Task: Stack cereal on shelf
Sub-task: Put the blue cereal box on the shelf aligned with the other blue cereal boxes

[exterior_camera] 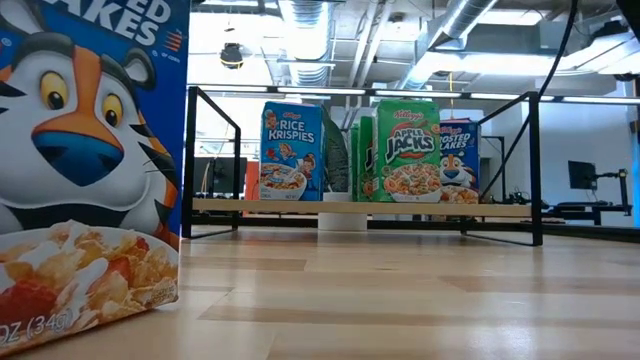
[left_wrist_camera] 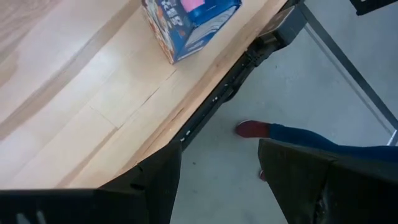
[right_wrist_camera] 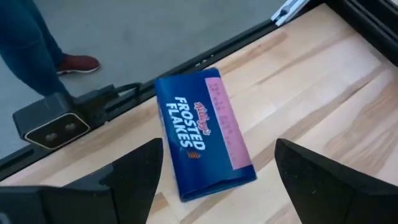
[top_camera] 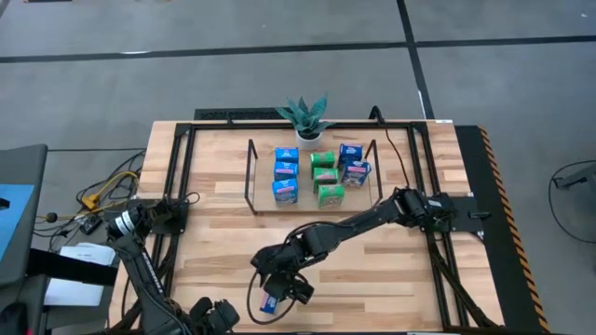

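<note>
We find the right gripper (top_camera: 279, 296) over the near edge of the worktop (top_camera: 391, 279), its fingers (right_wrist_camera: 323, 180) spread wide and closed on nothing. Between and below them one blue cereal box (right_wrist_camera: 204, 132) marked Frosted Flakes stands upright, its top panel facing the wrist camera; from above the same box (top_camera: 270, 301) shows just under the gripper. We cannot tell whether the fingers touch it. In the low view this box (exterior_camera: 88, 165) fills the left of the picture, resting on the worktop.

We locate the left gripper (top_camera: 216, 318) at the near edge of the worktop, left of the right gripper. Its fingers (left_wrist_camera: 292, 177) stand partly apart and grip nothing. Its wrist view shows the blue box (left_wrist_camera: 189, 22) farther off on the worktop, and beyond the edge a person's red shoe (left_wrist_camera: 252, 129) and blue trouser leg (left_wrist_camera: 329, 146) on the floor.

The shelf (top_camera: 312, 200) sits at the far middle of the worktop. We count eight boxes on it: blue ones (top_camera: 286, 173) to the left and right, green ones (top_camera: 326, 180) in the middle. A small potted plant (top_camera: 308, 119) stands just behind the shelf.
</note>
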Robot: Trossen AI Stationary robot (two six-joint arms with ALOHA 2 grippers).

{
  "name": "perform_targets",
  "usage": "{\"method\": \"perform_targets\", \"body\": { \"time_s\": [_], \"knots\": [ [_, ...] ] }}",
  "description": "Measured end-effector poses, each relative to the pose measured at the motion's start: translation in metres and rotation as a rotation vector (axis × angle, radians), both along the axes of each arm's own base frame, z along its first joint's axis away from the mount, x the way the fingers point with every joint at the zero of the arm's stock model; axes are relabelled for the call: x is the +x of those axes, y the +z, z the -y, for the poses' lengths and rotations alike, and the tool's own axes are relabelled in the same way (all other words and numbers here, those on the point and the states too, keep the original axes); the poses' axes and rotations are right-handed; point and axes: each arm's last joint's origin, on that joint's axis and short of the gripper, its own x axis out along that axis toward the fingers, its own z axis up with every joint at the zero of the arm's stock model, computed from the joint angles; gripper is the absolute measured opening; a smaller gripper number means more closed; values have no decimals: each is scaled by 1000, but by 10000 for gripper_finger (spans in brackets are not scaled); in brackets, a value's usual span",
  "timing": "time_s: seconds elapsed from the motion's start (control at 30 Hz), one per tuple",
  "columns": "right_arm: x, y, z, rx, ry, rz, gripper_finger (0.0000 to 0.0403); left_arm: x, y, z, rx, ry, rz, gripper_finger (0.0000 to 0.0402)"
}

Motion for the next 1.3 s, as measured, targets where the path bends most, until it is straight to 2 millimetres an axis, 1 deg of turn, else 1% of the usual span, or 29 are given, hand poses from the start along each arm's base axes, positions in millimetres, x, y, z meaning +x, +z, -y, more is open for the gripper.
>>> {"method": "perform_targets", "body": {
  "time_s": [0.27,0.4,0.53,0.6,0.67,0.77,1.07,1.3],
  "knots": [
    [0,-1,5,4,-21,-27,328,-1,0,-1,16,2,-6,203],
    [1,-12,5,-10,-23,-73,326,-1,0,-1,11,12,-6,203],
    [3,-17,4,-2,-17,-72,326,0,0,-1,3,17,-8,203],
    [2,-24,4,-16,-18,-110,326,0,0,-1,-1,23,-7,203],
    [2,-26,4,-20,-18,-118,326,0,0,-1,-5,29,-8,203],
    [1,-22,4,-16,-18,-109,325,0,0,-1,-6,30,-8,203],
    [-1,-23,3,-25,-13,-130,324,0,0,-1,-11,39,-9,203],
    [1,0,0,-16,2,-81,318,1,0,-2,-9,42,-10,203]
  ]
}}
